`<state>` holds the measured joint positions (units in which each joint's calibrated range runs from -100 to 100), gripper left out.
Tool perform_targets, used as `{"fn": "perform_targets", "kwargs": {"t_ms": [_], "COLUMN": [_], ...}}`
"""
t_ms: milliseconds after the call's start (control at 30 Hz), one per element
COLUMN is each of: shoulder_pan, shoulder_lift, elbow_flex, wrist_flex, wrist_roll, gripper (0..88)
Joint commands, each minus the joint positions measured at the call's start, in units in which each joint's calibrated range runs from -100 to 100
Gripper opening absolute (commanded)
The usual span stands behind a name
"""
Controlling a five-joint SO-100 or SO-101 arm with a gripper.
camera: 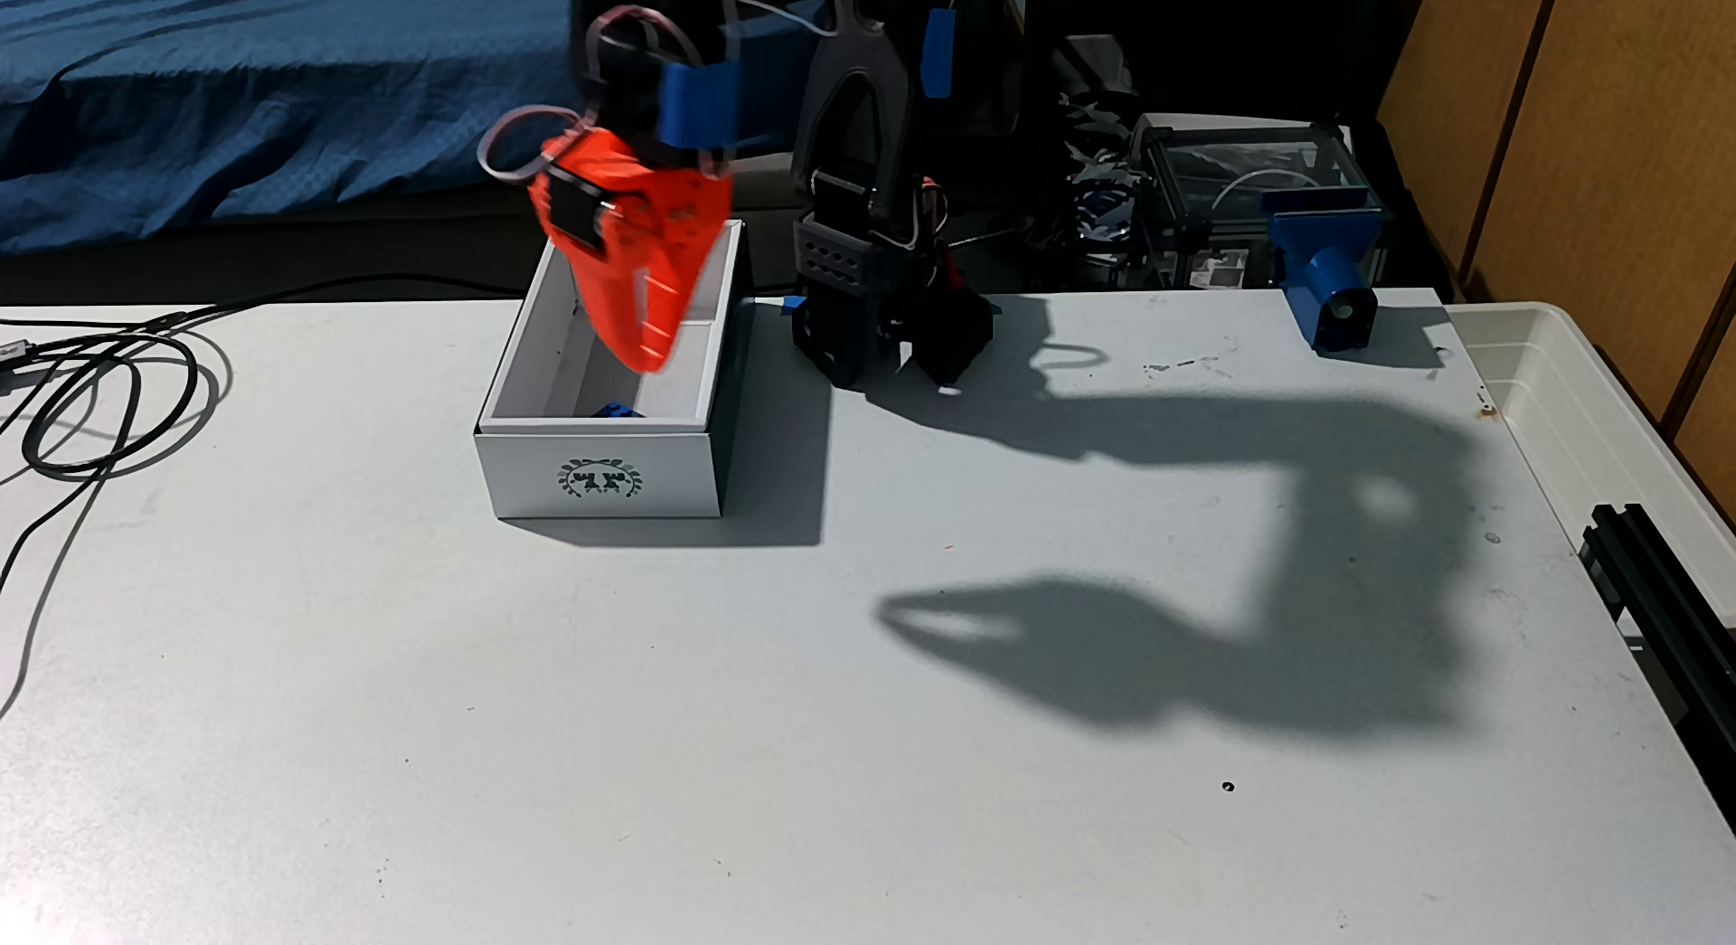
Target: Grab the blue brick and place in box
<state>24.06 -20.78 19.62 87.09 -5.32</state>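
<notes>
The blue brick (615, 409) lies on the floor of the white box (601, 475), close to the near wall that carries the dark wreath emblem; only its top edge shows above that wall. My orange gripper (650, 363) hangs above the middle of the box, pointing down, with its tips well above the rim and the brick. Its jaws meet at the tips and hold nothing. The picture of it is slightly blurred.
The black arm base (874, 325) stands right of the box. A blue printed mount (1329, 269) sits at the table's back right, a translucent tub (1541, 363) at the right edge, and coiled black cables (103, 391) at the left. The arm's shadow falls across the right half of the table.
</notes>
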Motion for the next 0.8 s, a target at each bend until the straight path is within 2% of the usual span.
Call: {"fn": "perform_targets", "kwargs": {"t_ms": [0, 267, 500, 767], "shoulder_pan": [-6.9, -16.6, -21.0, -21.2], "shoulder_lift": [-1.8, -10.8, -28.9, -44.6], "elbow_flex": [-2.3, 3.9, 23.9, 46.7], "wrist_flex": [-0.5, -7.2, -17.2, -21.6], "wrist_roll": [-1.6, -3.7, -3.5, -0.9], "gripper": [0.8, 0.8, 0.8, 0.9]}}
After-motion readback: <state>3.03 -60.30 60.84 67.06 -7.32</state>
